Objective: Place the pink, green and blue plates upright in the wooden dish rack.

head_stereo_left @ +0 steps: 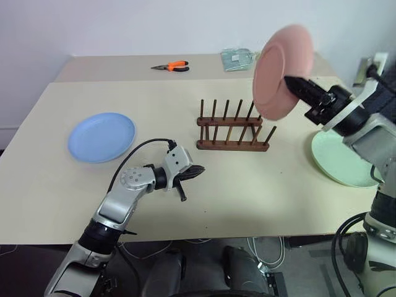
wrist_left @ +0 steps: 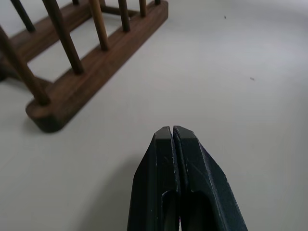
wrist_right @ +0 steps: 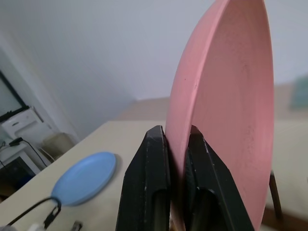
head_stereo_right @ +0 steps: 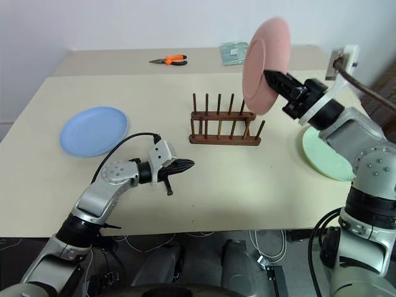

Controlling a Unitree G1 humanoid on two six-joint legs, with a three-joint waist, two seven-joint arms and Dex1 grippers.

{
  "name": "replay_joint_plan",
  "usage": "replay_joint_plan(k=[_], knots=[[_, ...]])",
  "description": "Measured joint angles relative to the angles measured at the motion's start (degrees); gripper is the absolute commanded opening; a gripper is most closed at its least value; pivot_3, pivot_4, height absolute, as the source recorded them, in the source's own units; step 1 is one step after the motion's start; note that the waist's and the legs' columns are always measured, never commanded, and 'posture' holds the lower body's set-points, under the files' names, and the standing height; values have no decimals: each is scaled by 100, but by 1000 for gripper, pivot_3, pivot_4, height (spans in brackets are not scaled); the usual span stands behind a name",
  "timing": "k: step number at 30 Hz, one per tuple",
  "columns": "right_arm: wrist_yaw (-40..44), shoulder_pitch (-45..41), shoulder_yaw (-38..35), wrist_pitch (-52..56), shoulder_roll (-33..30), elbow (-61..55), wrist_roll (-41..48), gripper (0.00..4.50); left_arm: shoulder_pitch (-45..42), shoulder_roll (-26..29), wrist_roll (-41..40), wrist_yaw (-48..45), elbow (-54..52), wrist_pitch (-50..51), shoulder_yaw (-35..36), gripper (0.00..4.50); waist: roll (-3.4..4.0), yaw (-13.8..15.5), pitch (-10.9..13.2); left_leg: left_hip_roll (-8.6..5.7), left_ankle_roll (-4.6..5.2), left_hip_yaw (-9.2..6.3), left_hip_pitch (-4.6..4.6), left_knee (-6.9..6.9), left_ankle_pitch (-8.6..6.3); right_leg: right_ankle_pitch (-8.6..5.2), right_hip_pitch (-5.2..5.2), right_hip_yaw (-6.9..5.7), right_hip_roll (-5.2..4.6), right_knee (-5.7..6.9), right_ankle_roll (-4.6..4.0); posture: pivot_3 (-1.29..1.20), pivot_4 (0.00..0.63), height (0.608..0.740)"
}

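Cream tabletop (head_stereo_left: 247,198) against a pale wall sets the scene, with two grippers over it. From the jaws outward: the right gripper (head_stereo_left: 289,80) is clamped tight on the rim of the pink plate (head_stereo_left: 277,71), one black finger on each face, and the plate stands on edge in the air, its faces roughly vertical. It hangs just above the right end of the wooden dish rack (head_stereo_left: 232,127), overlapping the last pegs in the head views; whether it touches them I cannot tell. The rack's long axis runs left to right across the table, and the plate's plane lies roughly across that axis, so the likely move is a lowering between two peg pairs at that end.

The left gripper (head_stereo_left: 197,171) has its jaws pressed together on nothing, hovering low over bare table in front of the rack's left end.

Further out, the blue plate (head_stereo_left: 101,137) lies flat, well to the left of the rack, nearer the left arm. The green plate (head_stereo_left: 337,162) lies flat to the right, under the right arm. Orange-handled pliers (head_stereo_left: 171,66) rest on the far table.
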Motion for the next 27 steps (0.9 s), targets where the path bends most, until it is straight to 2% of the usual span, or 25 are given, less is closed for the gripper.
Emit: replay_joint_plan(k=[7,10,14,18,22,24,26,27], knots=[[-312,-3,25,165,31,172,107,29,44,-15,0,5,-2,-11,-4,0,1,-34,-1,6,0,7,10,-3,0,2,2,1,7,2,4,0,150,740],[-460,-85,233,150,85,390,-149,1146,84,-15,0,18,-7,-10,-4,0,1,-31,-1,5,0,7,9,-3,0,2,1,1,6,2,4,0,150,740],[-480,-165,473,-137,96,626,-776,3133,103,-18,0,61,-19,-9,-5,0,1,-17,-1,4,0,8,7,-4,0,2,1,1,6,1,6,0,150,740],[-223,-151,369,-742,-66,560,-1345,3133,147,-25,-2,66,-86,8,-12,0,1,1,-1,2,0,8,4,-3,0,2,2,1,5,-1,9,0,150,740],[-72,251,-516,-1065,-709,707,-1613,3133,246,-55,0,58,-96,10,-47,0,-4,30,-1,0,3,2,2,-2,-2,-2,7,0,4,-4,15,0,150,740],[92,983,-717,-1197,-1153,715,-2013,3672,190,-86,3,37,-59,-1,-93,0,-4,21,-3,0,5,6,7,-3,-3,-6,9,0,4,-2,13,0,150,740],[411,1959,-412,-1370,-1571,563,-2696,4399,153,-82,6,-14,9,-19,-133,0,-4,-1,-6,4,5,11,12,-6,-4,-22,11,0,5,0,24,0,150,740],[571,2501,-98,-1526,-1754,433,-3102,4462,119,-102,11,-53,70,-32,-150,0,1,-15,-8,4,5,18,17,-6,-4,-27,10,4,5,0,23,0,150,740]])
